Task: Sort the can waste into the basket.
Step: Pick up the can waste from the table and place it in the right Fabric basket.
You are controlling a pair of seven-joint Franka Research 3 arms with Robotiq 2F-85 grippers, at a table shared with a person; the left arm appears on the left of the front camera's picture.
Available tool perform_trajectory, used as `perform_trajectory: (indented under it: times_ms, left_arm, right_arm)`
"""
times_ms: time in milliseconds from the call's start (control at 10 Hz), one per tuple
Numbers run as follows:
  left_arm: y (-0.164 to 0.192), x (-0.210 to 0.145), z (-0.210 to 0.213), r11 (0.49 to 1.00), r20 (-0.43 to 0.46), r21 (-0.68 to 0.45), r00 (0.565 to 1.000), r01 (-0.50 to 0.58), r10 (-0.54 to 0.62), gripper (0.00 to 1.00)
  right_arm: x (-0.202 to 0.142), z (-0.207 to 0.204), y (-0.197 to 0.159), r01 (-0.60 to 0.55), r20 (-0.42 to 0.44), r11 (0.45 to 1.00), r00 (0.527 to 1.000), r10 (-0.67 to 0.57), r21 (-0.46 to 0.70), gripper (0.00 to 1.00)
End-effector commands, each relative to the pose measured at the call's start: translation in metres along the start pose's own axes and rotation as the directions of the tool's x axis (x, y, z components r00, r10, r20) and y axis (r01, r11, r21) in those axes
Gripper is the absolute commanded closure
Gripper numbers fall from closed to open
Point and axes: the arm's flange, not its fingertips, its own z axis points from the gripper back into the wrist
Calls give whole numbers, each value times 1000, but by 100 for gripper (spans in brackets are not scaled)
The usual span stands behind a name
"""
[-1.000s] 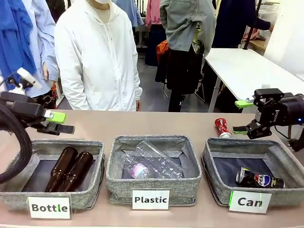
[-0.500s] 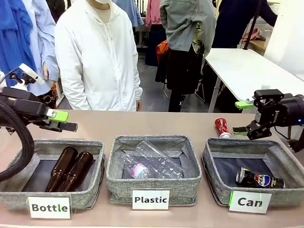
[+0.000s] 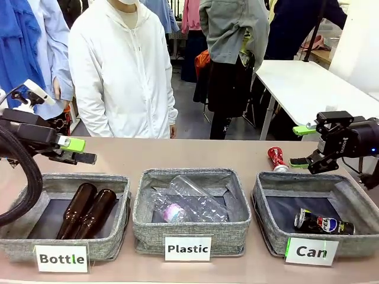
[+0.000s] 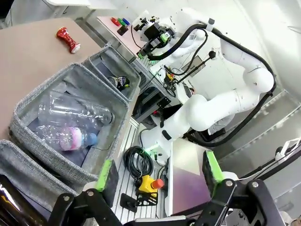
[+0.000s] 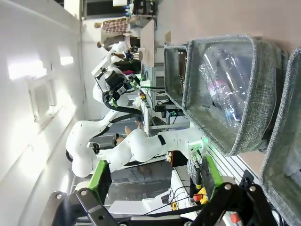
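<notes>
A crushed red can (image 3: 276,158) lies on the table just behind the grey basket labelled "Can" (image 3: 296,182). The dark blue-black can (image 3: 323,223) rests on that basket's floor at the front right. My right gripper (image 3: 303,145) hovers open above the table, just right of the red can, with nothing between its green pads. My left gripper (image 3: 76,151) hangs open over the far left basket's back edge. In the left wrist view my open gripper (image 4: 158,172) looks across to the red can (image 4: 68,39) and the dark can (image 4: 121,82). The right wrist view shows its gripper (image 5: 155,174) open.
The "Plastic" basket (image 3: 191,228) holds clear bottles, and the "Bottle" basket (image 3: 35,236) holds two brown glass bottles (image 3: 87,212). A person in a white jacket (image 3: 121,71) stands at the far side. Bare table lies behind the baskets.
My left gripper has shifted slightly to the right and rolled a little. The right gripper and both cans have stayed where they were.
</notes>
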Motion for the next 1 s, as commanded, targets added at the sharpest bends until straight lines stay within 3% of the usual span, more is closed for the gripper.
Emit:
perform_trajectory:
  times_ms: [0, 100, 200, 300, 400, 500, 600, 700, 800, 900]
  left_arm:
    - [-1, 0, -1, 1000, 12, 2, 1000, -5, 5, 6]
    - [-1, 0, -1, 1000, 12, 2, 1000, -5, 5, 6]
    - [-1, 0, -1, 1000, 12, 2, 1000, -5, 5, 6]
    - [-1, 0, -1, 1000, 12, 2, 1000, -5, 5, 6]
    - [-1, 0, -1, 1000, 12, 2, 1000, -5, 5, 6]
    - [-1, 0, -1, 1000, 12, 2, 1000, -5, 5, 6]
    - [-1, 0, -1, 1000, 12, 2, 1000, -5, 5, 6]
    - [-1, 0, -1, 1000, 12, 2, 1000, -5, 5, 6]
    - [-1, 0, -1, 1000, 12, 2, 1000, -5, 5, 6]
    - [-1, 0, -1, 1000, 12, 2, 1000, -5, 5, 6]
  right_arm:
    - [1, -1, 4, -8, 9, 1000, 1000, 8, -12, 0]
    - [0, 0, 0, 0, 0, 1000, 1000, 0, 0, 0]
    - [11, 1, 14, -1, 76, 941, 997, 28, -338, 0]
    - [27, 12, 18, 102, 198, 772, 980, 31, -627, 0]
    - [37, 17, 18, 108, 168, 672, 986, 25, -733, 0]
    - [41, 24, 16, 166, 213, 559, 977, 19, -812, 0]
    - [45, 28, 15, 175, 238, 524, 970, 55, -833, 0]
    - [43, 31, 17, 181, 271, 520, 957, 103, -835, 0]
    - [40, 31, 19, 112, 267, 571, 944, 196, -813, 0]
    - [13, 25, 30, -144, 155, 814, 949, 275, -563, 0]
